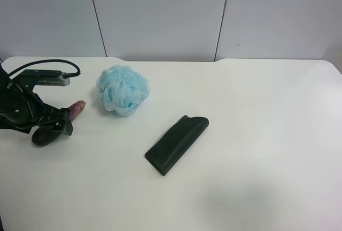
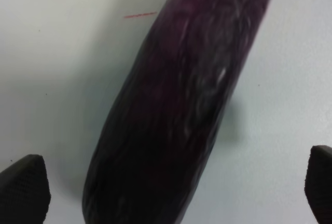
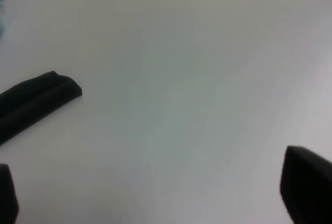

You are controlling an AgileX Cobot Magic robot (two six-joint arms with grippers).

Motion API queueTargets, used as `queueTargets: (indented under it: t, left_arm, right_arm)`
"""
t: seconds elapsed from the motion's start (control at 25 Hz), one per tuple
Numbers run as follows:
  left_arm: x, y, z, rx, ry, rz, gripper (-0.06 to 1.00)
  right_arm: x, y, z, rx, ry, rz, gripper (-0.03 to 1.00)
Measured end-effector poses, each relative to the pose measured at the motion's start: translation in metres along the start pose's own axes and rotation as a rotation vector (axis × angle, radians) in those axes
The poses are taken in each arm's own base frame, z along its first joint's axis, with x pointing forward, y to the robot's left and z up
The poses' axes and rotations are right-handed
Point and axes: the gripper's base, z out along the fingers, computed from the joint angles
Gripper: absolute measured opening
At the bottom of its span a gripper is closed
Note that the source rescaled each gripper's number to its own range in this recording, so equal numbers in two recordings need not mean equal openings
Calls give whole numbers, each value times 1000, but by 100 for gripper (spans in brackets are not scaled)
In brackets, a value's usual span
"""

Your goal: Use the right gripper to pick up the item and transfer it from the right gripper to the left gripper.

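Observation:
The item, a slender dark purple eggplant (image 1: 78,108), lies on the white table (image 1: 256,135) at the exterior high view's left, its pale pinkish tip pointing toward the pouf. The left gripper (image 1: 52,125) sits low over its dark middle. In the left wrist view the eggplant (image 2: 181,115) runs between two black fingertips (image 2: 23,187) that stand wide apart, with bare table showing on both sides, so the left gripper (image 2: 171,182) is open around it. The right gripper (image 3: 155,193) hangs open over bare table with nothing in it. It is out of the exterior high view.
A light blue mesh pouf (image 1: 123,89) sits just right of the eggplant's tip. A dark green folded cloth (image 1: 177,143) lies near the table's middle and also shows in the right wrist view as a dark cloth (image 3: 36,102). A grey panelled wall stands behind.

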Motion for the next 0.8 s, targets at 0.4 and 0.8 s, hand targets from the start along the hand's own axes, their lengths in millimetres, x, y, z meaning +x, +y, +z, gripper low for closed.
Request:
queueTargets:
  t: [0.4,0.8]
  left_arm:
    - [0,0,0,0,-2,0,100]
    - [0,0,-7,2,-1,-2,100]
  right_arm:
    - [0,0,0,0,0,0,100]
    - [0,0,0,0,0,0,100]
